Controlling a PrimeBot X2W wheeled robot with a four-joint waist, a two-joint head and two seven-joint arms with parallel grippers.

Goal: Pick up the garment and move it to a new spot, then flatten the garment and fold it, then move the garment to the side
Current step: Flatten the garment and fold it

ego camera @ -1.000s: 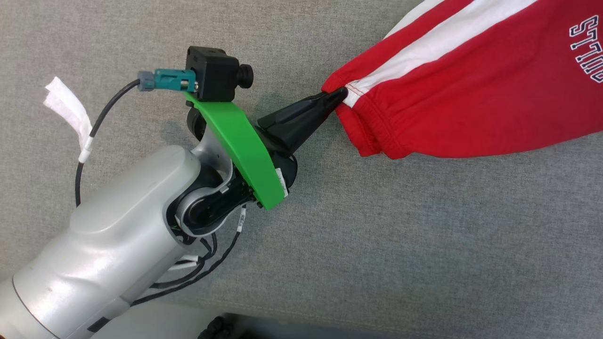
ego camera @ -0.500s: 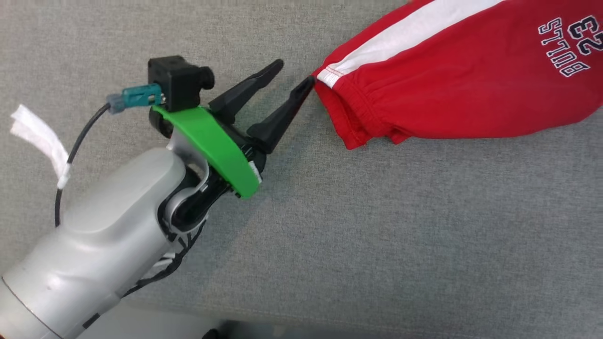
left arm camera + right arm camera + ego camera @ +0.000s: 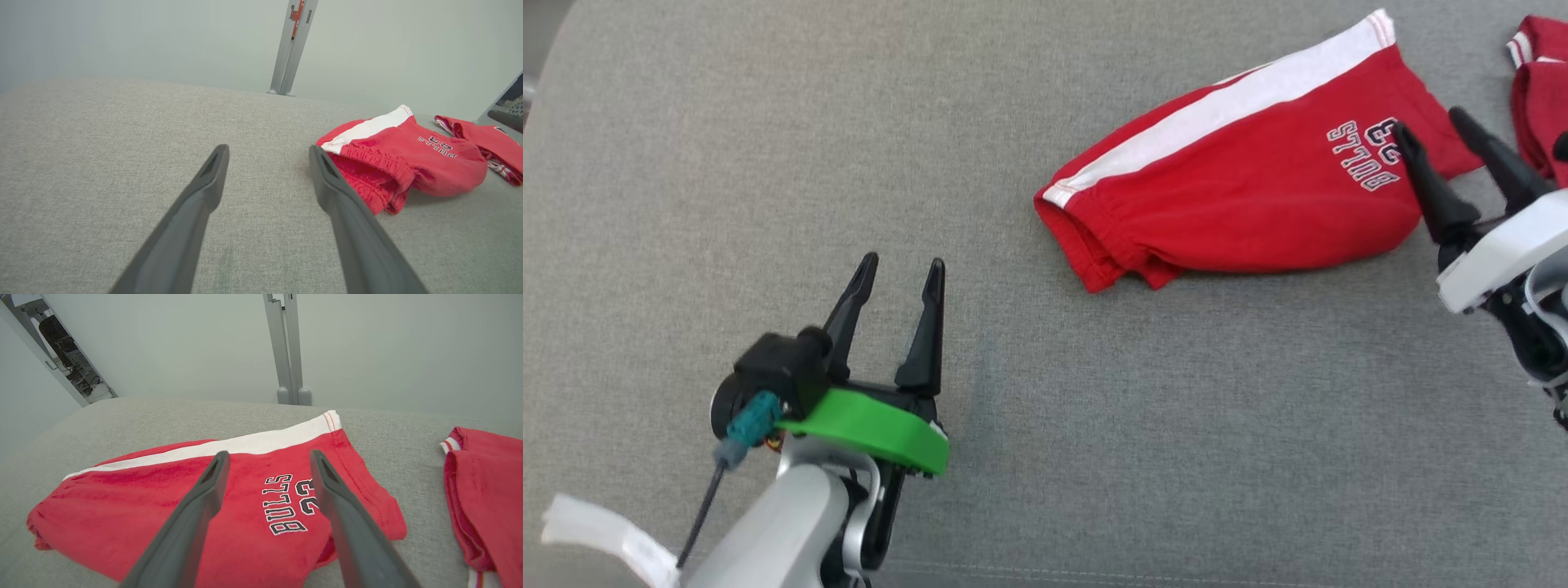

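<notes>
- Left gripper (image 3: 904,261) sat lower left of the head view, fingers spread, nothing between them, well apart from the cloth.
- Left wrist view agreed: both fingers framed bare grey surface (image 3: 1094,425), with the shorts off to the right of them.
- White tape tag (image 3: 596,531) on the left arm's cable hung at the bottom left edge; not task-relevant.
- Right gripper (image 3: 1427,121) came in from the right edge, jaws parted and empty, with the tips over the printed end of the shorts. Couldn't tell whether they touched the fabric.
- Garment was the red shorts (image 3: 1233,196) with a white side stripe, lying upper middle to upper right of the head view. Waistband end pointed left, leg hem pointed to the upper right.
- Shorts looked doubled over lengthwise and fairly flat, with some bunching at the waistband.
- A second red garment (image 3: 1535,98) lay near the shorts at the upper right corner, with a gap of grey between them.
- A metal post (image 3: 286,347) stood behind the far edge of the surface.
- Status, my read: pick-and-place, flatten and fold looked done, as neither arm held anything.
- Remaining: probably the final shift to the side. Couldn't tell from this whether the current spot already counted as that.
</notes>
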